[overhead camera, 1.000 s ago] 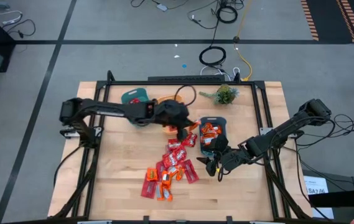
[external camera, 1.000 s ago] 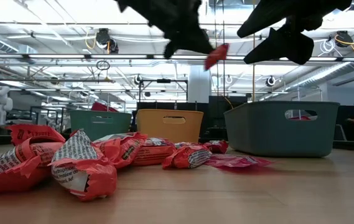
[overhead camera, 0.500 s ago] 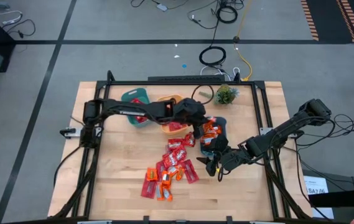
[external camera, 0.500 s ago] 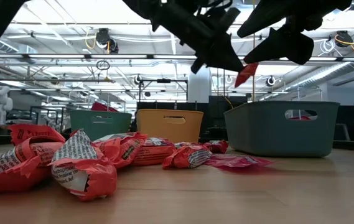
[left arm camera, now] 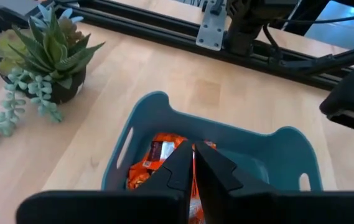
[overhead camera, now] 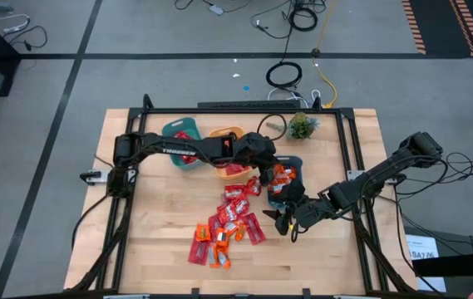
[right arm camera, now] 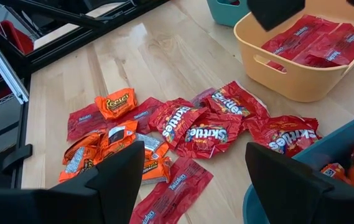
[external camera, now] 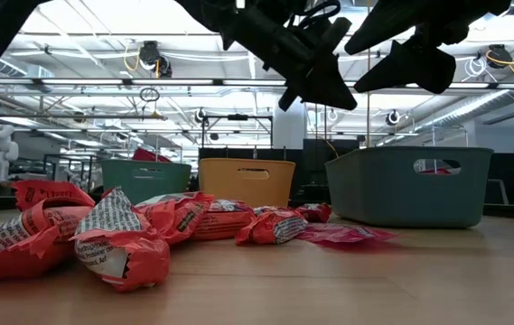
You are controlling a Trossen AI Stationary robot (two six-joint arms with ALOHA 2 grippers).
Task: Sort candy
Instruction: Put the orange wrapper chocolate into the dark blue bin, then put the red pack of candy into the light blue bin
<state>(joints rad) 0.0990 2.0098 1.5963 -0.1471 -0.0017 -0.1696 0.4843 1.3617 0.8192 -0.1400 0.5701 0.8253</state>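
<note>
Candy [overhead camera: 228, 220], mostly shiny red with some orange, lies in a loose pile on the wooden table; the right wrist view [right arm camera: 189, 124] and the low view [external camera: 121, 230] show it too. My left gripper [left arm camera: 193, 155] hangs over the right teal bin [left arm camera: 158, 99], which holds orange candy [left arm camera: 149, 168]. Its fingers are shut but for a thin slit, and the low view shows nothing at its tip [external camera: 333, 95]. My right gripper [right arm camera: 195, 186] hovers open above the table, just right of the pile [overhead camera: 290, 218], with nothing between its fingers.
An orange bin [right arm camera: 288, 74] holding red candy stands behind the pile, partly under my left arm. A second teal bin [overhead camera: 182, 145] stands at the far left. A small green plant [overhead camera: 301, 126] sits at the far edge, behind the right teal bin [overhead camera: 298, 162].
My left gripper has gone toward the table's right edge and slightly down, from above the orange bin to above the right teal bin. The red candy that hung from its fingertips until half a second ago is gone from them now.
</note>
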